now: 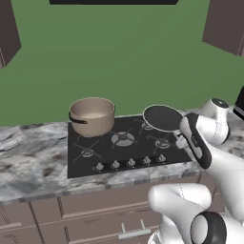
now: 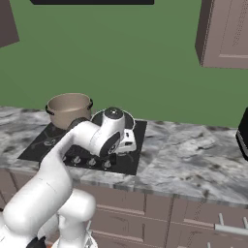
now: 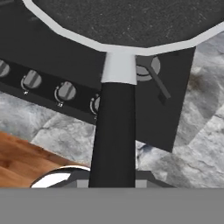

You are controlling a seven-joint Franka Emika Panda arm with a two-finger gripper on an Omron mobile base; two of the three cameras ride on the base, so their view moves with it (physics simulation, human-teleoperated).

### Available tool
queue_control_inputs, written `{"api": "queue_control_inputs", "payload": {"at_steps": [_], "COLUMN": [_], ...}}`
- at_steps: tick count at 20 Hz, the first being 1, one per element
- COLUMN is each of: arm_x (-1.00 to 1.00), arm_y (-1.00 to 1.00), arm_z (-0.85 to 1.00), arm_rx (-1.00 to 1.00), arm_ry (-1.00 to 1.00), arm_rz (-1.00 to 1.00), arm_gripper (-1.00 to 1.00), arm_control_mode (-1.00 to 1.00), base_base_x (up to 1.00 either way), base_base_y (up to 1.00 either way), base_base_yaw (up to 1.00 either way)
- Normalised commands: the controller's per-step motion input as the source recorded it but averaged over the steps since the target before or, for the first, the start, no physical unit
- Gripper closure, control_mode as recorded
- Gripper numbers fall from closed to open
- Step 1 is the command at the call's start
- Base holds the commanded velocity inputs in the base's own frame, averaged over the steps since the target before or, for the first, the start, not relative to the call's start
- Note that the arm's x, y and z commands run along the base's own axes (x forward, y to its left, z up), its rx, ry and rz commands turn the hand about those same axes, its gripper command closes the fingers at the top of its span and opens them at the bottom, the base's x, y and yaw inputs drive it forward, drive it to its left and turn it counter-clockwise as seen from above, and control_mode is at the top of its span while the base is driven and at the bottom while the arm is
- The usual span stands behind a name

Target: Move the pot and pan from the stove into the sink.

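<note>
The beige pot (image 1: 93,114) stands on the back left burner of the black stove (image 1: 124,148); I also see this pot (image 2: 68,109) to the left of my arm. The black pan (image 1: 162,117) sits a little above the stove's back right corner. In the hand view the pan (image 3: 122,22) fills the top, and its long black handle (image 3: 113,131) runs straight down into my gripper (image 3: 113,181), which is shut on it. My gripper (image 1: 180,139) is at the stove's right edge. The sink is out of view.
Silver knobs (image 1: 130,163) line the stove's front edge. Grey marbled counter (image 2: 193,155) stretches to the right of the stove, with a dark appliance (image 2: 243,135) at its far end. Brown drawers (image 1: 95,209) run below, and wall cabinets (image 2: 225,34) hang above.
</note>
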Motion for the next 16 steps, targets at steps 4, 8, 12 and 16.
{"api": "queue_control_inputs", "payload": {"at_steps": [4, 8, 12, 16], "arm_x": [-0.50, -0.63, -0.63, -0.62], "arm_y": [0.20, 0.28, 0.30, 0.29], "arm_z": [0.49, 0.37, 0.36, 0.33], "arm_rx": [-0.01, -0.05, -0.07, -0.07], "arm_ry": [-0.15, -0.13, -0.12, -0.16], "arm_rz": [0.09, 0.12, 0.13, 0.12], "arm_gripper": [1.00, 1.00, 1.00, 1.00], "arm_control_mode": [-1.00, -1.00, -1.00, -1.00], "base_base_x": [0.00, 0.00, 0.00, 0.00], "base_base_y": [0.00, 0.00, 0.00, 0.00], "base_base_yaw": [0.00, 0.00, 0.00, 0.00]}}
